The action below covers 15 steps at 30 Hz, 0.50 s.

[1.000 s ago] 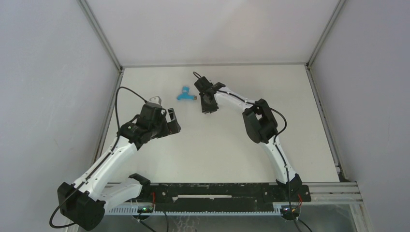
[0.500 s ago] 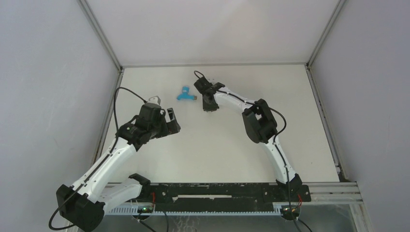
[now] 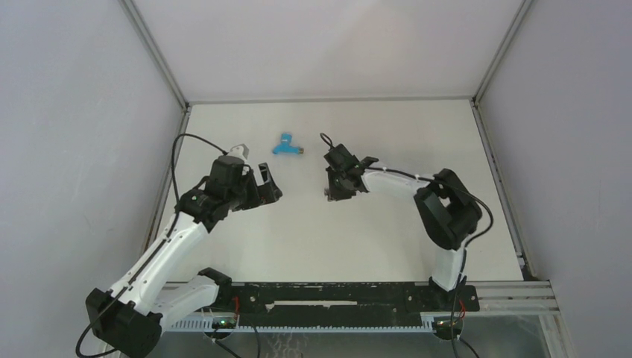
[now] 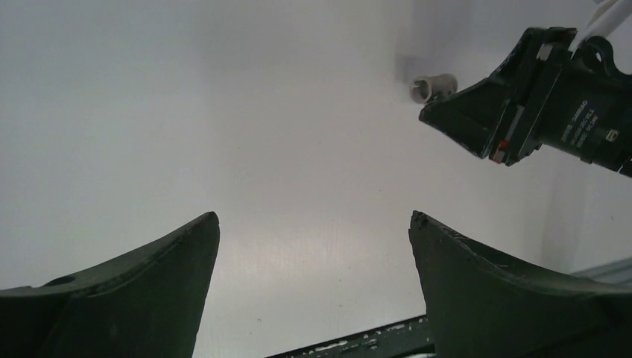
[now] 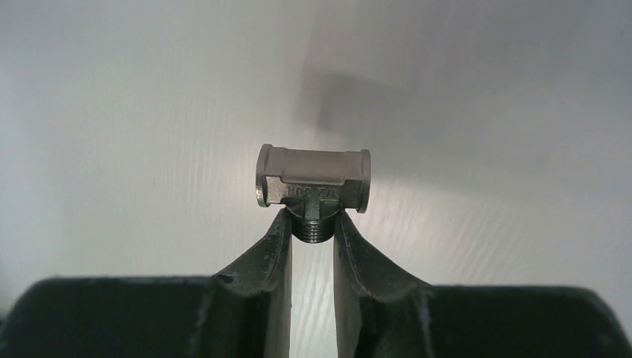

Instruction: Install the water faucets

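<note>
A small grey metal fitting (image 5: 313, 173), T-shaped with a short threaded stub, is held by the right hand (image 5: 311, 224); the stub is clamped between the two fingertips, and the crossbar is seen lying level just beyond them in the right wrist view. Raised lettering is seen on the body of the fitting, too small to be read with certainty. Whether the fitting touches the surface (image 3: 335, 246) cannot be told. From above, the right hand is found around the middle of the surface, somewhat nearer the far edge than the near one.

The bright-blue bent tap (image 3: 285, 146), with its brass threaded end turned toward the right edge, is seen lying on the surface close to the far edge, left of the middle. It is touched by neither hand and is set apart from the held fitting.

The left hand (image 3: 270, 185) is held with its fingers spread wide apart and nothing between them, toward the left edge of the surface and nearer than the tap. In the left wrist view the right hand and the open end of the fitting (image 4: 431, 87) are seen at the upper right
</note>
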Each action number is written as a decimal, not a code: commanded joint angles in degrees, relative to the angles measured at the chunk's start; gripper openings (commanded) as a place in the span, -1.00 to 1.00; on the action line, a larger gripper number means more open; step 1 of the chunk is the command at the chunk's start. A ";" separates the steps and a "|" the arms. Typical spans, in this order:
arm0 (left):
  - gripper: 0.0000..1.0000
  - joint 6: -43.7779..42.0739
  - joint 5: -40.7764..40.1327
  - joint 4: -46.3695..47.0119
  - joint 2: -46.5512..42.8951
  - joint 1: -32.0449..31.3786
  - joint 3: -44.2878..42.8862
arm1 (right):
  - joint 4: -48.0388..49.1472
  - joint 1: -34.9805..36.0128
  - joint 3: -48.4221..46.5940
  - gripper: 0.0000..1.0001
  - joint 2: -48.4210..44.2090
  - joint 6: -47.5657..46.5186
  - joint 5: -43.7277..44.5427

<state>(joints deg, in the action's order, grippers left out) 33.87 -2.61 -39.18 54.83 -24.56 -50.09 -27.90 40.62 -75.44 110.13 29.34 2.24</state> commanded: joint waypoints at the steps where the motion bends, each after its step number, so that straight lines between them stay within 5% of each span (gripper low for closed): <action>1: 0.99 -2.12 15.75 6.56 3.29 0.23 -2.00 | 9.59 2.82 9.09 -1.00 -11.43 -0.83 -5.96; 9: 0.81 1.68 29.02 17.54 7.91 -3.16 3.92 | 35.77 5.52 35.84 -1.00 -27.74 1.00 -22.66; 15: 0.73 4.11 32.14 20.58 11.46 -3.80 5.81 | 43.12 5.53 39.23 -1.00 -30.04 4.03 -27.22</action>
<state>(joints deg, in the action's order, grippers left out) 35.16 24.75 -24.27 64.95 -27.86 -46.28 2.22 46.22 -35.35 82.76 30.79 -19.84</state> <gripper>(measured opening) 0.873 0.269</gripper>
